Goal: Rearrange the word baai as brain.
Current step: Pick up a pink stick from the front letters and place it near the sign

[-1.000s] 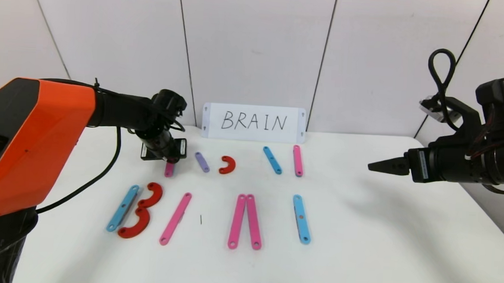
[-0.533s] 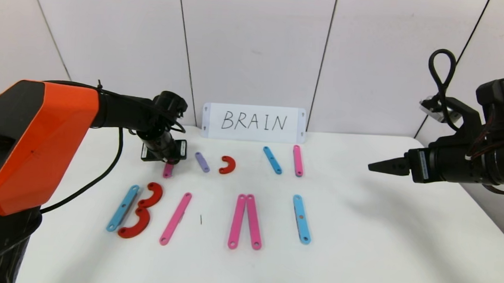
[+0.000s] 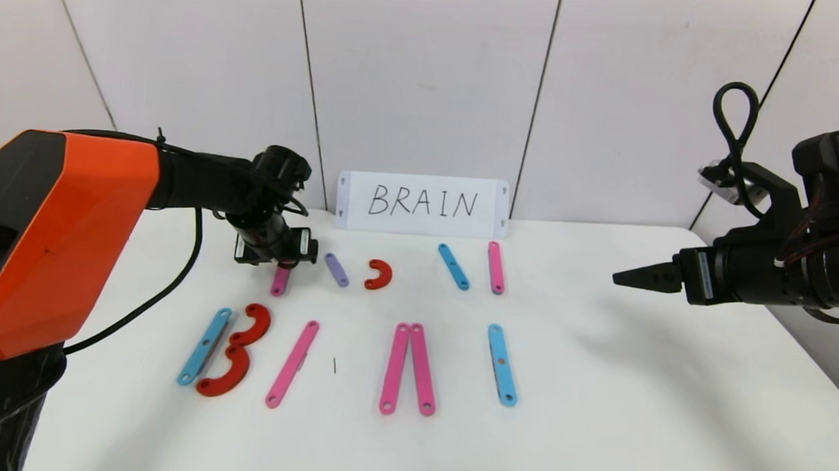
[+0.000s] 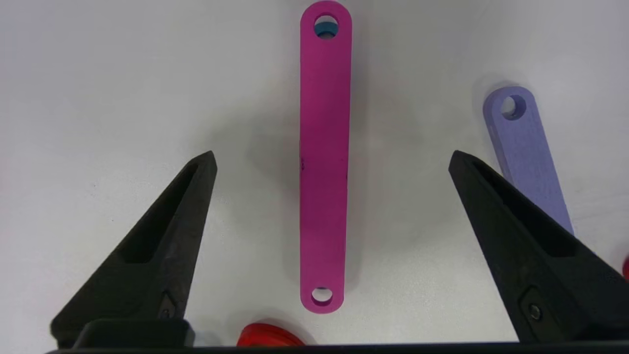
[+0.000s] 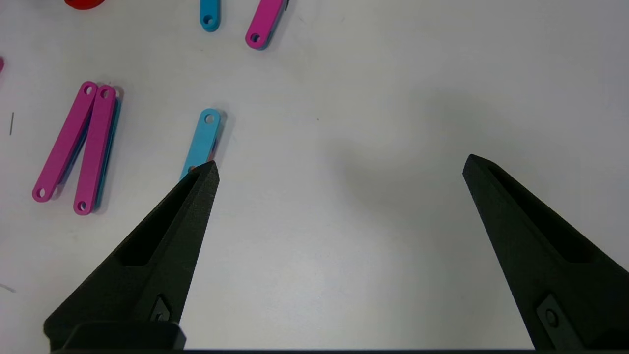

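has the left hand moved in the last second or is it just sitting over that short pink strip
Yes, slightly. Against the white BRAIN card, the left hand has barely shifted, but its fingers have opened over the short pink strip. It is open, straddling the strip.

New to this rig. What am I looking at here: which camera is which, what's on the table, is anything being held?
It is a two-armed robot at a white table. The wide picture comes from its head camera; the two close-ups look down from each wrist, between that arm's black fingers.

On the table lie flat plastic pieces forming rough letters: pink strips, light-blue strips, a purple strip and red arcs. A white card reading BRAIN stands at the back.

The left gripper is open over a short pink strip in the back row, one finger either side, not touching it. The right gripper is open too, parked over bare table on the right. Nothing is held.
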Available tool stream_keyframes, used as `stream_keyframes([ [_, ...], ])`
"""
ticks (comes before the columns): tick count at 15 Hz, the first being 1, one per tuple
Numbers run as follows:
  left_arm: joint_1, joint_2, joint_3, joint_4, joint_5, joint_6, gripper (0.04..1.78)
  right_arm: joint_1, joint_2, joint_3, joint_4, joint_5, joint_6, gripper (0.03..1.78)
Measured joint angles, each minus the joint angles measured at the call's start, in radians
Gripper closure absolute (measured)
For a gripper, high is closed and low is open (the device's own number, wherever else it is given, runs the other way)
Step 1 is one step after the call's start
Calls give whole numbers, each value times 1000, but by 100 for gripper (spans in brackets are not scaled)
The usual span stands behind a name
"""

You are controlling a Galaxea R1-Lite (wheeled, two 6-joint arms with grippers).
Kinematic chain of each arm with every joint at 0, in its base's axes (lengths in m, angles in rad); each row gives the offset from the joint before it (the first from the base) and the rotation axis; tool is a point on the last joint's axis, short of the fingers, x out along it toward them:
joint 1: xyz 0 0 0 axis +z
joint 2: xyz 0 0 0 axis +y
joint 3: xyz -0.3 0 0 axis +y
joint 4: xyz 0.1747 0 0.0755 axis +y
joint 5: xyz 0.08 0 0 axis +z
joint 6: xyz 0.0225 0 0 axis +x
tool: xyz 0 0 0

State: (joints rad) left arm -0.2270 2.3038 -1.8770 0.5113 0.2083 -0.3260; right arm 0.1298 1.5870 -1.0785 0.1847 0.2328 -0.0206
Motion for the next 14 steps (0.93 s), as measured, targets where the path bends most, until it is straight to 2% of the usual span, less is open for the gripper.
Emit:
stream_keyframes([
  [2, -10, -24, 3, 35, 0, 2, 7, -1, -3, 0, 0, 0, 1, 7],
  [5, -41, -85, 41, 109, -21, 2, 7, -6, -5, 0, 0, 0, 1, 7],
  [11, -139, -300, 321, 106, -148, 76, 7, -10, -5, -1, 0, 1, 1, 7],
  [14, -174, -373, 477, 23, -162, 97, 7, -10, -6, 0, 0, 1, 1, 7],
])
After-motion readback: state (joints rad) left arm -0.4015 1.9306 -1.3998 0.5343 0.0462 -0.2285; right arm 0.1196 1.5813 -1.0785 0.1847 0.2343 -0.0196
